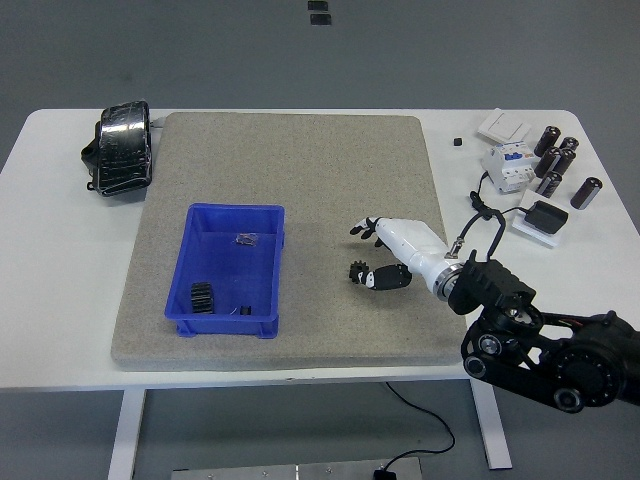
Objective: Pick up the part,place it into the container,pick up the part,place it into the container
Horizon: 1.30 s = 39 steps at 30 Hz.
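Mat (300, 160) open around blue bin (270, 275).

The right arm (560, 350) is running off the picture's right edge, so its upper part is not showing. In the blue container (228, 270), the near wall is hiding the lower part of the black gear (202, 298), and 2 small items, one (245, 239) near the far wall and another (243, 309) at the near wall, are appearing too small to identify. Near the top edge, 2 dark objects (319, 12) are showing. A tiny black piece (457, 142) near the table's far right is showing too small to tell.
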Tool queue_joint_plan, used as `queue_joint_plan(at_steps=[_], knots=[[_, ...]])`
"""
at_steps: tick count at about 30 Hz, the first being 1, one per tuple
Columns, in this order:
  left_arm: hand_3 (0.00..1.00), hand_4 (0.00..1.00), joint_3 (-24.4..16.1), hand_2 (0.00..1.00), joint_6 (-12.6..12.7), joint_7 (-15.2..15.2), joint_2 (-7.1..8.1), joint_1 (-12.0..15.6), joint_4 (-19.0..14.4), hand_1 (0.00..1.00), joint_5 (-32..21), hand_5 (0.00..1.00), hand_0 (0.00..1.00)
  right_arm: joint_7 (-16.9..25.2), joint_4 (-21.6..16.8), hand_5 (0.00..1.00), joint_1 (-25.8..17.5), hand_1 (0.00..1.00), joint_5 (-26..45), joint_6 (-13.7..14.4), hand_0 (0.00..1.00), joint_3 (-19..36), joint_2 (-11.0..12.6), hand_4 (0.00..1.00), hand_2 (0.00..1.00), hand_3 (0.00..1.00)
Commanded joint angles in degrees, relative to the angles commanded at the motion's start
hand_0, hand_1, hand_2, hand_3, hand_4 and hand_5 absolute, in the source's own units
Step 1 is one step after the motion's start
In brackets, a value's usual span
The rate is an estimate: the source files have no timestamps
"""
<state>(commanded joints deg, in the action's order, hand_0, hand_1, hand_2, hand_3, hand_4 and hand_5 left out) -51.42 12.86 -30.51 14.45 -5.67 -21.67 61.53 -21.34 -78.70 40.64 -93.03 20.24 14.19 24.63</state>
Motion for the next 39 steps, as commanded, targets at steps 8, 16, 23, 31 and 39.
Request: queue_joint_plan(at_steps=[8,16,23,31,39], knots=[[0.545,0.652,-0.2,0.582,0.0,-0.1,0.09,-0.2,0.0,0.640,0.3,0.632,0.661,-0.8,0.1,0.274,2.5,0.607,0.4,-2.5,0.490,-2.3,-0.3,0.721,0.692,0.726],[0.545,0.650,-0.2,0.582,0.0,-0.1,0.11,-0.2,-0.1,0.640,0.3,0.632,0.661,-1.2,0.2,0.294,2.6,0.601,2.6,-3.9,0.478,-2.5,-0.5,0.707,0.695,0.719],[0.545,0.642,-0.2,0.582,0.1,0.0,0.14,-0.4,-0.1,0.640,0.3,0.633,0.660,-1.1,1.5,0.308,2.5,0.601,3.7,-4.2,0.473,-2.9,-1.0,0.684,0.695,0.713],[0.544,0.640,-0.4,0.582,0.3,-0.3,0.16,-0.3,-0.3,0.640,0.6,0.634,0.660,-1.3,1.8,0.302,2.3,0.581,4.1,-4.2,0.455,-3.3,-1.3,0.655,0.679,0.703],[0.544,0.638,-0.4,0.582,0.3,-0.2,0.20,-0.2,-0.3,0.640,0.5,0.635,0.660,-0.9,1.7,0.279,2.2,0.559,5.0,-3.6,0.436,-3.8,-1.5,0.600,0.634,0.686]])
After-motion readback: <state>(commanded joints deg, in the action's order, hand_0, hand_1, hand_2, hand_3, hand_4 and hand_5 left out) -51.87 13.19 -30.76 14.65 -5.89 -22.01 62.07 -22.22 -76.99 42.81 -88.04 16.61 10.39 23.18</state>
